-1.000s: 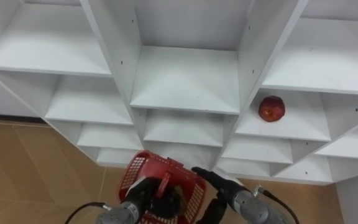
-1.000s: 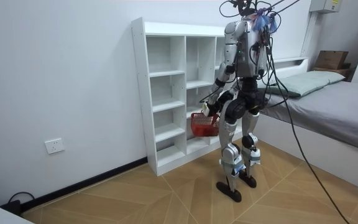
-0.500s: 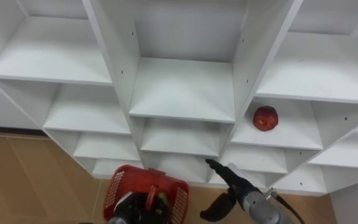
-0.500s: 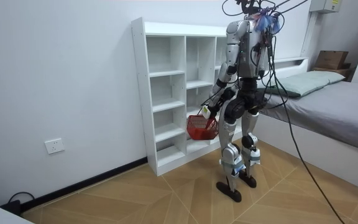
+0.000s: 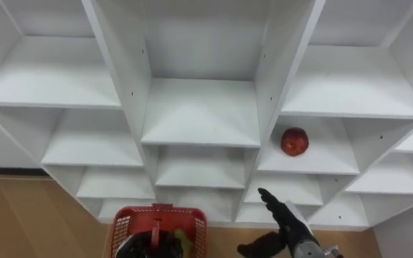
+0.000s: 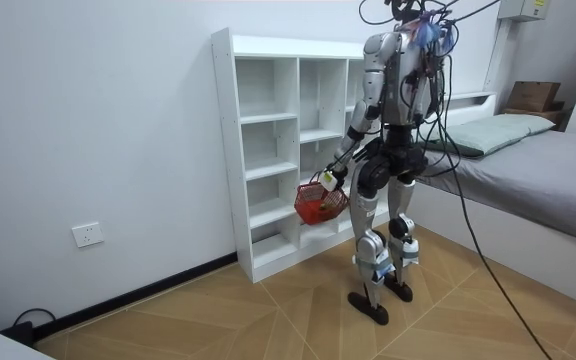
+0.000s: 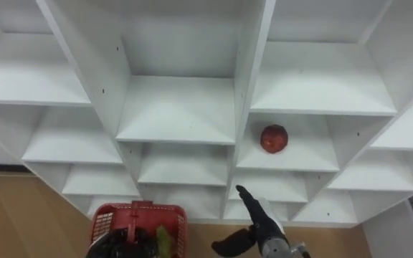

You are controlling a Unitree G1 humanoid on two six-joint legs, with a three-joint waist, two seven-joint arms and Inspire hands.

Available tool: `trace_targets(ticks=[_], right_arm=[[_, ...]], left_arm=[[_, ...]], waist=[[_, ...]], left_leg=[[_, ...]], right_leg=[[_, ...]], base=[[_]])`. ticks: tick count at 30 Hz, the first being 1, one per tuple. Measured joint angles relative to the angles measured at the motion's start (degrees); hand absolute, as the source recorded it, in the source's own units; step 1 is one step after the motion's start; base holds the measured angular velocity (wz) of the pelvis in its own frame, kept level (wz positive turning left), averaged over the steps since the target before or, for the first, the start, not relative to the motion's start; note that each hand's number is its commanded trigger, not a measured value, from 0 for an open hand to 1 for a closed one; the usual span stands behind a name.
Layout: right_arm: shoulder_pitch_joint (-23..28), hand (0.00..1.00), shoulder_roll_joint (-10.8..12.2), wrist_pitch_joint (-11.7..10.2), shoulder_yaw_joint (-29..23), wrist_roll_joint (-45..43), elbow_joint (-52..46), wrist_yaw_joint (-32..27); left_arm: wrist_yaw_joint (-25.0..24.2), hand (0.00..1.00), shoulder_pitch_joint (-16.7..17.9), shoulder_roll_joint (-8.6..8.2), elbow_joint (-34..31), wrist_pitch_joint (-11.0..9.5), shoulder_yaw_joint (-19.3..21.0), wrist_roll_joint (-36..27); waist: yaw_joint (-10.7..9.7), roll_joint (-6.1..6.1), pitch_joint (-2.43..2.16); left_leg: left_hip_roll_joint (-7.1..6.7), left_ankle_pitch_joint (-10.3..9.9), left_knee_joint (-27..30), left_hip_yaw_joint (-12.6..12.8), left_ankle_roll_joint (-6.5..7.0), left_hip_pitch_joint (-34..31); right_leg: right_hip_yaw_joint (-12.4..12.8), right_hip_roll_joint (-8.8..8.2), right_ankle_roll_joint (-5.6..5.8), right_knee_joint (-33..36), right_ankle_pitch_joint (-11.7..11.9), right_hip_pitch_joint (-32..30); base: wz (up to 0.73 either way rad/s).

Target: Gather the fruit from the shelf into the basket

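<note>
Apple (image 5: 295, 141) sits left of centre on its shelf (image 5: 321, 163): firm, light, likely to roll, so I'd cup it whole. Right hand (image 5: 290, 226) below is spread, empty; left hand (image 5: 143, 248) clutches the basket (image 5: 120, 217) handle.

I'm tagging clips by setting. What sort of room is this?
Probably a bedroom: a bed with a pillow stands next to a white open shelf unit on a wood parquet floor. The robot stands at the shelves, a red basket hanging from its left hand.
</note>
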Motion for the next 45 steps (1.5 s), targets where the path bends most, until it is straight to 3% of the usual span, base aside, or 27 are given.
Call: trace_targets(ticks=[5, 11, 23, 35, 45], right_arm=[[0.12, 0.0, -0.01, 0.0, -0.11, 1.25, -0.4, -0.24], [0.42, 0.0, -0.01, 0.08, -0.05, 1.41, -1.49, -1.36], [0.97, 0.0, 0.01, 0.02, -0.09, 1.62, -6.46, -6.41], [1.74, 0.0, -0.04, 0.02, -0.39, 1.7, -6.46, -9.66], [1.36, 0.0, -0.16, -0.03, -5.77, 1.35, -6.44, -14.76]], left_arm=[[0.24, 1.0, 0.97, -0.06, 0.06, 0.06, 0.76, -0.06], [1.13, 1.0, 1.97, -0.15, 0.0, 0.32, 0.77, -0.14], [1.14, 1.0, 3.26, -0.07, -4.85, 0.27, 0.82, -0.09], [1.08, 1.0, 4.54, -0.02, -4.82, 0.28, 0.76, -0.09], [0.84, 1.0, 5.06, 0.06, -4.48, 0.29, 3.25, 0.02]], waist=[[-0.04, 0.12, 0.12], [-0.61, 0.68, 0.8], [-1.42, 1.23, 0.4], [-1.5, 1.56, 0.23], [-1.3, 0.99, 0.61]], left_leg=[[0.11, 0.0, -0.82, 0.84, -0.01, 0.9], [0.09, -0.02, -1.14, 1.24, -0.01, 0.9], [0.13, -0.02, -1.12, 1.7, -0.02, 0.85], [0.19, -0.02, -1.09, 1.76, -0.02, 1.73], [0.13, -0.03, -1.06, 1.84, -0.02, 2.45]], right_leg=[[0.77, 0.02, -0.01, -0.01, 0.0, 0.18], [0.99, 0.1, 0.03, 0.04, -0.01, -0.01], [1.52, 0.48, 0.02, -0.04, 0.0, -0.22], [1.72, 0.55, 0.02, 0.12, 0.02, 0.48], [2.08, 0.5, 0.11, 0.18, -0.07, 0.58]], base=[[-0.08], [-0.02], [-0.02], [0.0], [-0.01]])
